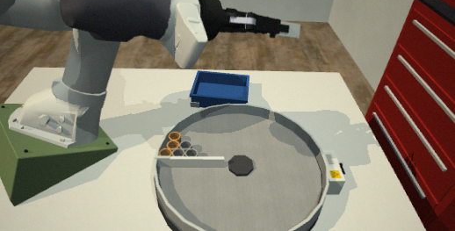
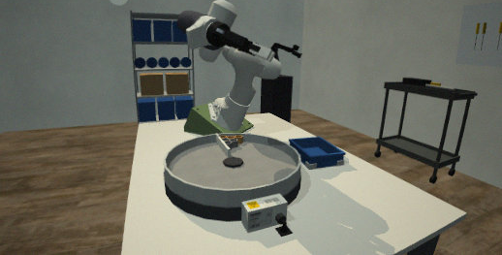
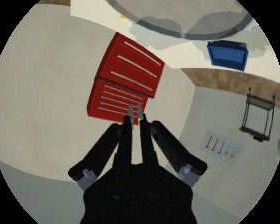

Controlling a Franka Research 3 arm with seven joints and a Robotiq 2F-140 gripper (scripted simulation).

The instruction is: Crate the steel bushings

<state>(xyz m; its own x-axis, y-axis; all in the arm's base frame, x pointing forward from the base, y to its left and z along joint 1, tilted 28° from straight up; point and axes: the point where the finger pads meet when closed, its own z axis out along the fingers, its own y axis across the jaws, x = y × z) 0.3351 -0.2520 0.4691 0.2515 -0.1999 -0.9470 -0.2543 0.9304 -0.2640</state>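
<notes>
Currently, the gripper (image 1: 295, 30) (image 2: 257, 48) (image 3: 135, 110) is nearly closed, holding nothing, raised beyond the turning table (image 1: 281, 185) (image 2: 194, 168) (image 3: 216, 15). Grey bushings (image 1: 185, 145) (image 2: 230, 143) stand on it, beside orange ones (image 1: 174, 145) (image 2: 238, 139). The arm should return overhead, fingers downward, then open before descending onto one grey piece.

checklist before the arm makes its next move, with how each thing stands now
1. Gripper carries nothing: ok; fingers stand nearly together, nothing between them.
2. Gripper over the turning table: not ok, it points off sideways, high up.
3. Bushings within the table's rim: ok.
4. Two steel bushings in the crate: not ok, none seen inside.
5. Crate upright: ok.
</notes>
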